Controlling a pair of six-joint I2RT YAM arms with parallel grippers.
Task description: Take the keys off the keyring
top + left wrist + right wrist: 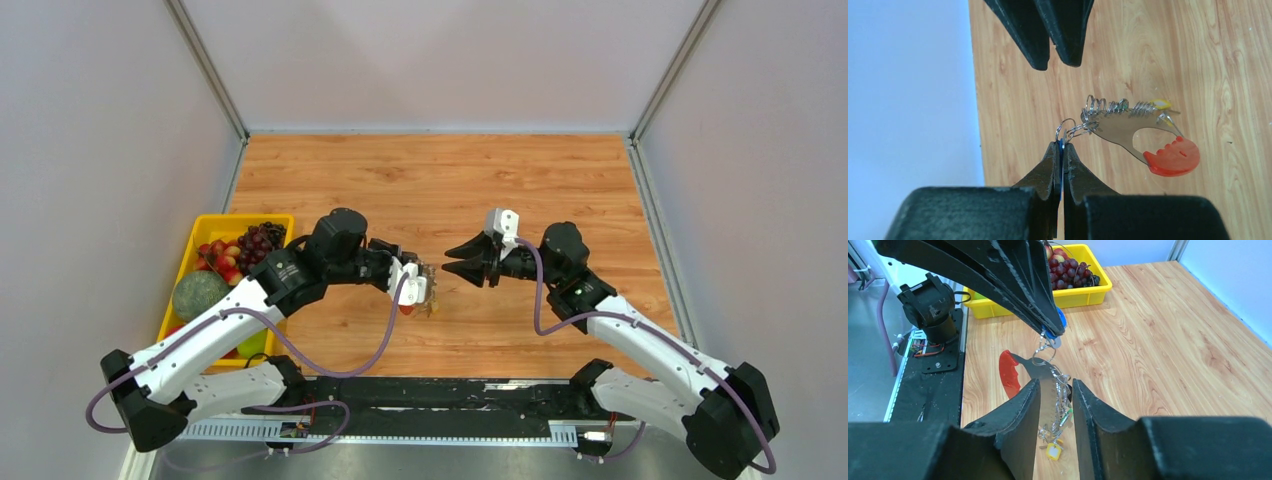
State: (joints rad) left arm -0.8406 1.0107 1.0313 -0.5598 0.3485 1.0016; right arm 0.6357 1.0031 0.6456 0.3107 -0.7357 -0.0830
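Left gripper point(1063, 148) is clamped tight on the blue key point(1060, 320), so the whole keyring point(1120, 127) dangles off it above the bench point(560, 190), with the red clip point(1008, 372) swung out to one side. The other keys point(1053, 450) hang lengthwise straight down in front of my right gripper point(1055, 402). That one is part-open, both fingers still short of the chain, and it isn't touching. I reckon the right arm is the one to close next.

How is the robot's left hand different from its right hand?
The left gripper is shut, pinching a blue key; the right gripper is open and holds nothing. The keyring dangles below the left gripper, while the right gripper just points at it. Both are black, two-fingered and off the table.
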